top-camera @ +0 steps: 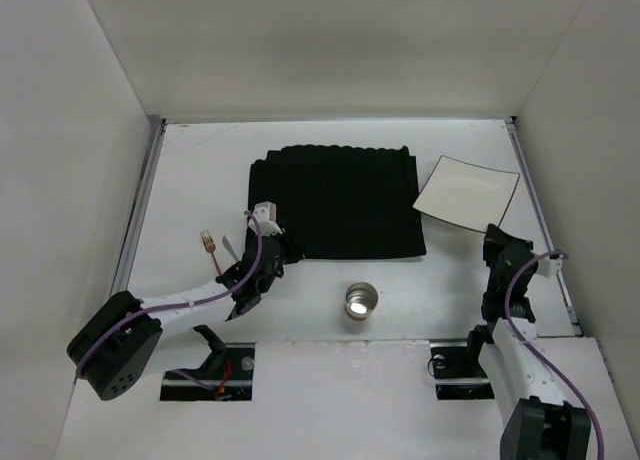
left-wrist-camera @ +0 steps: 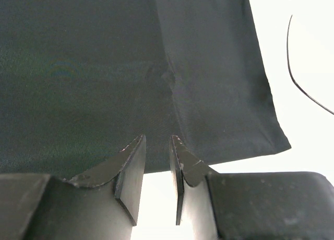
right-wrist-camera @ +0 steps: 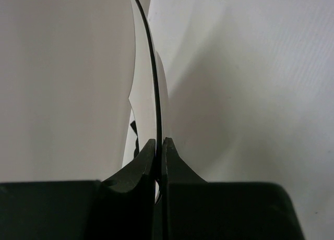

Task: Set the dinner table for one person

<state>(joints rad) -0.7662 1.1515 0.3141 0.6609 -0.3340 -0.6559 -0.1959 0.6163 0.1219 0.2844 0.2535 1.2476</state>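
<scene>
Right wrist: right pincer [right-wrist-camera: 159, 141] tight on plate [right-wrist-camera: 146, 91] rim

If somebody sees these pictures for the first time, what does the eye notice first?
The black placemat lies in the middle of the dinner table, the left gripper at its near left corner. On the right, the right gripper is shut on the edge of the white square plate.
</scene>
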